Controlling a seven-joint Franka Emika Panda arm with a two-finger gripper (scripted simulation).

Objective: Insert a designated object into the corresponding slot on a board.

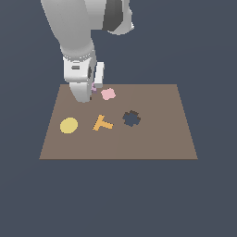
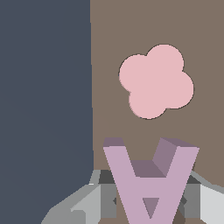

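The brown board is lying flat on a dark slate-blue ground and is taking up the middle of the exterior view. The white arm is reaching down from the top of that view toward the board's far edge, on the exterior view's left side.

The tool is sitting low over the far-left part of the board, and it is gripping the lilac A-shaped block between its grey fingers; the wrist view is showing the block filling the gap, with a finger pressing in at each side of it. In the exterior view only a sliver of that lilac block is peeking out beside the tool's body, just next to the pink piece. Whether the block is touching the board or hanging slightly above it, I cannot tell.

The pink flower-shaped piece is lying flat on the board just beside the tool, toward the exterior view's right. Nearer the front, the dark blue flower-shaped hole is showing close to the board's centre. The orange T piece is resting just to the exterior view's left of that hole, and the yellow disc is lying further left again, well apart from the hole.

An A-shaped cutout is not showing in either view; the tool is covering that corner.
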